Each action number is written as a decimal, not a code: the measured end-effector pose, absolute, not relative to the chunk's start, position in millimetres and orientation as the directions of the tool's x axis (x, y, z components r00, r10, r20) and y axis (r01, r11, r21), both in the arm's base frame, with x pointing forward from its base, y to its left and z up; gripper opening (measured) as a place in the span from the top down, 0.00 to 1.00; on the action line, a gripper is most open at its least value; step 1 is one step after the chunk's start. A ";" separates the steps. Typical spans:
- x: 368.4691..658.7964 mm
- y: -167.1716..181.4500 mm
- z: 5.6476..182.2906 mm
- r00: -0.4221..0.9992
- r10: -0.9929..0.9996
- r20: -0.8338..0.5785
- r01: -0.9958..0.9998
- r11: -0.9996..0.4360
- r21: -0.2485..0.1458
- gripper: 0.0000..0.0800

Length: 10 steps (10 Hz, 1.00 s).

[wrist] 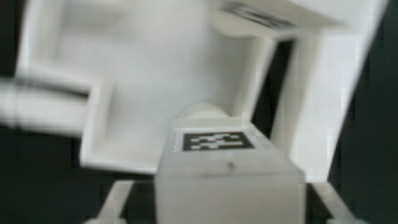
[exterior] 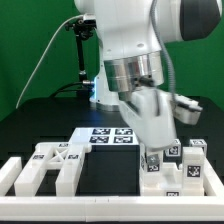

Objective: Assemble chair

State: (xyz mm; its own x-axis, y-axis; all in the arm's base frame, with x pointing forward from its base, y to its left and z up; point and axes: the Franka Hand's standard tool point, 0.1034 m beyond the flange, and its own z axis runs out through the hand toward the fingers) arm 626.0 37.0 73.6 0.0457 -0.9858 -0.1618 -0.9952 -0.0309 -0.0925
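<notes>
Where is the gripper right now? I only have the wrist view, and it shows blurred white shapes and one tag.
Observer: The gripper is low over a cluster of tagged cubes at the exterior view's right.
Operator: Are any other chair parts out?
Observer: Yes, a larger tagged white part lies at the exterior view's left, apart from the gripper.
Operator: And the marker board?
Observer: The marker board lies flat between those two groups, farther from the camera.
</notes>
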 end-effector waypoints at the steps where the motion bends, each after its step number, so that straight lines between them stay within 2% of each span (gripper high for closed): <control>1: 627.5 37.5 73.2 -0.064 -0.983 -0.172 -0.992 0.081 -0.092 0.64; 3: 627.6 38.0 73.2 -0.050 -0.984 -0.170 -0.993 0.066 -0.095 0.64; 4: 627.6 38.2 72.9 0.008 -0.987 -0.163 -0.994 0.009 -0.105 0.44; 5: 627.7 39.8 71.3 0.105 -0.984 -0.142 -0.987 -0.086 -0.136 0.29; 6: 628.5 40.5 71.5 0.331 -0.939 -0.096 -0.935 -0.313 -0.166 0.29; 7: 628.7 44.4 74.3 0.515 -0.856 -0.049 -0.848 -0.499 -0.180 0.21; 9: 620.9 46.6 81.7 0.690 -0.724 0.007 -0.711 -0.679 -0.182 0.19; 10: 620.7 44.5 80.1 0.756 -0.654 0.026 -0.641 -0.748 -0.175 0.19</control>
